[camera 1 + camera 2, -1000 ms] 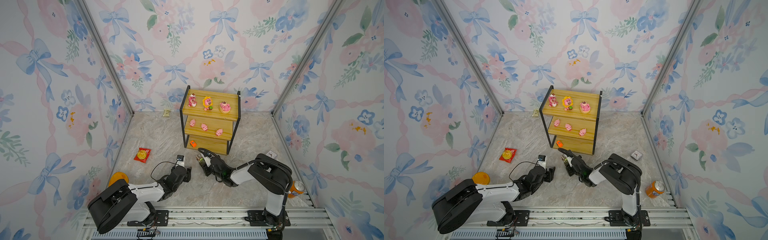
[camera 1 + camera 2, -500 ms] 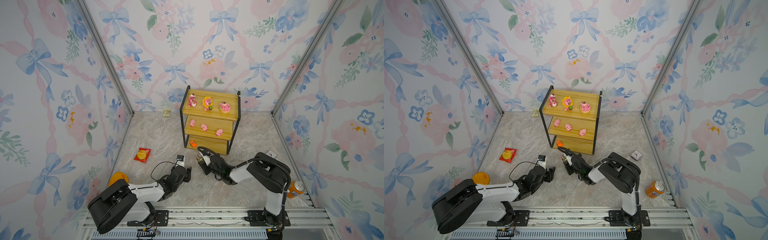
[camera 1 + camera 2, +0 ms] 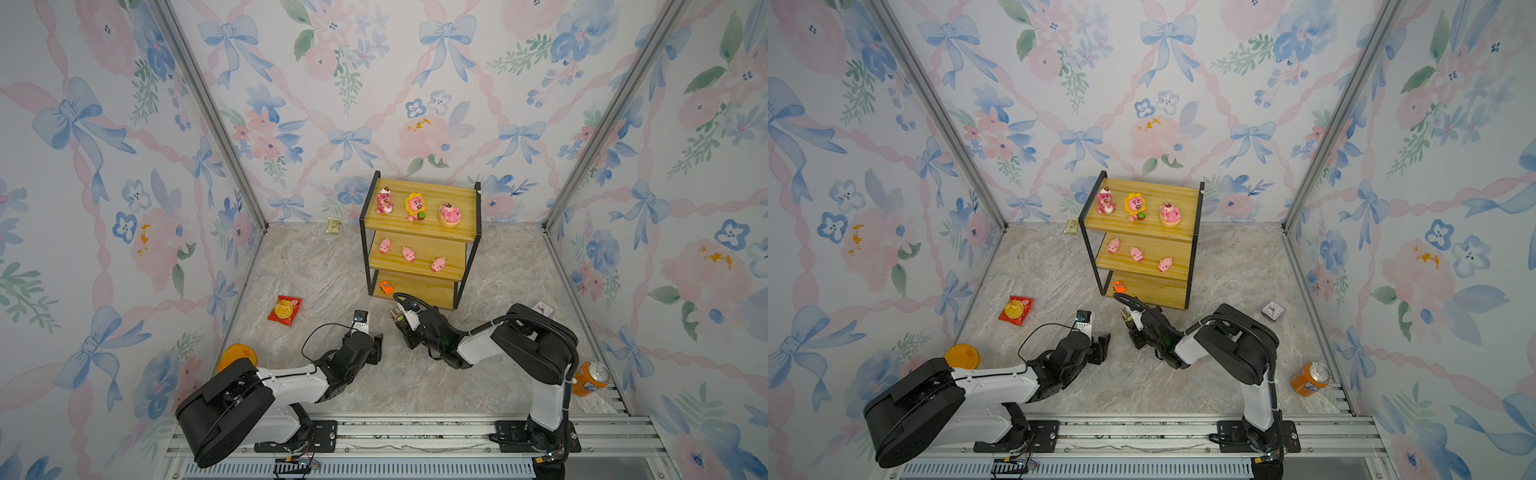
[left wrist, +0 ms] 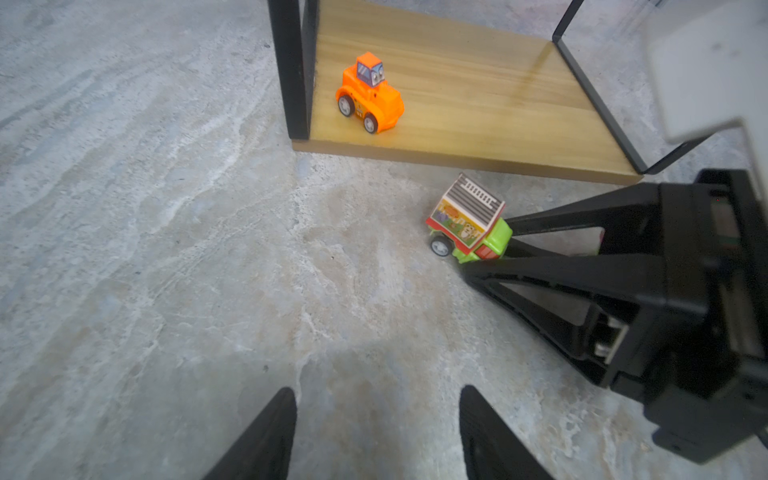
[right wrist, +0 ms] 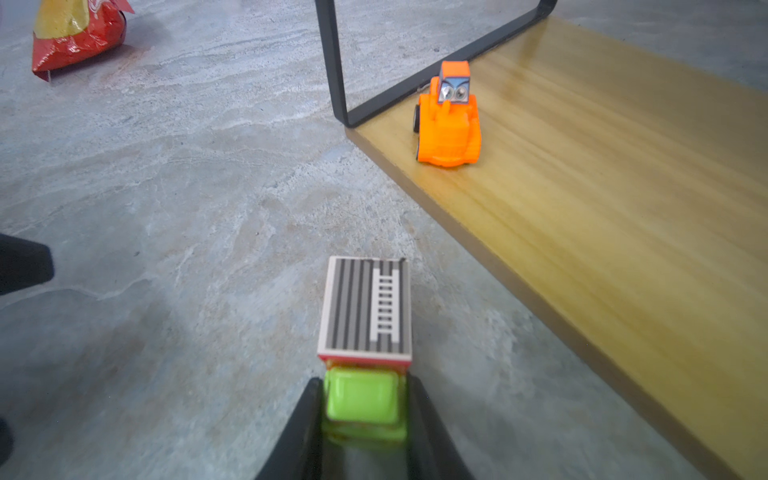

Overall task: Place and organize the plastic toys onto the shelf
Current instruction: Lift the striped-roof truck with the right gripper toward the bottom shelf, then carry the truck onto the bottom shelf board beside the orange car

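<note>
- Grey-green car (image 5: 365, 353) sits just in front of the shelf's (image 5: 582, 187) bottom board; my right end effector (image 5: 363, 388) has just closed and now clamps its green cab.
- Grasp looks secured; next, lift it onto that board beside the orange car (image 5: 449, 124).
- Left end effector (image 4: 377, 397) hangs apart, empty, before the shelf, whose black frame post (image 5: 332, 62) could snag the car.

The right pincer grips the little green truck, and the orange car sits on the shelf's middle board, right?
Not quite: the orange car sits on the shelf's bottom board, not the middle, as the right wrist view shows. The right pincer does grip the green truck.
</note>
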Robot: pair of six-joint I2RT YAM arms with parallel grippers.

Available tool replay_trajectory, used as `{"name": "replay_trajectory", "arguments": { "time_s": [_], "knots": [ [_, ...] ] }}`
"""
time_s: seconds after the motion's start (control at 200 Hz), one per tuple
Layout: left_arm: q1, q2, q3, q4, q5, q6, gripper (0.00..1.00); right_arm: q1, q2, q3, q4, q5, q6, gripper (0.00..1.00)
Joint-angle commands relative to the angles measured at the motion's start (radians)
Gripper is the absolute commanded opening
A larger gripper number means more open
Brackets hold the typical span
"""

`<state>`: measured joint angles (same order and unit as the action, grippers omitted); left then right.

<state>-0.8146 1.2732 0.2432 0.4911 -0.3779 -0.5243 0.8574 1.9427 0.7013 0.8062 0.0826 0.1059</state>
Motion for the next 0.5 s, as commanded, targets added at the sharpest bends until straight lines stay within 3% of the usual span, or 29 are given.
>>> {"name": "replay_trajectory", "arguments": {
  "time_s": [0.0,0.28,0.495],
  "knots": [
    [0.008,0.0,-0.011,-0.011,-0.01,0.011,0.64,-0.005,-0.002,-0.038,0.079,0.023,0.051,0.23],
    [0.007,-0.006,-0.018,-0.009,-0.012,0.024,0.64,0.027,-0.021,-0.062,0.173,0.134,0.06,0.22],
    [0.008,0.0,-0.017,-0.008,-0.012,0.036,0.63,0.057,-0.062,-0.022,0.091,0.252,0.02,0.22]
  ]
}}
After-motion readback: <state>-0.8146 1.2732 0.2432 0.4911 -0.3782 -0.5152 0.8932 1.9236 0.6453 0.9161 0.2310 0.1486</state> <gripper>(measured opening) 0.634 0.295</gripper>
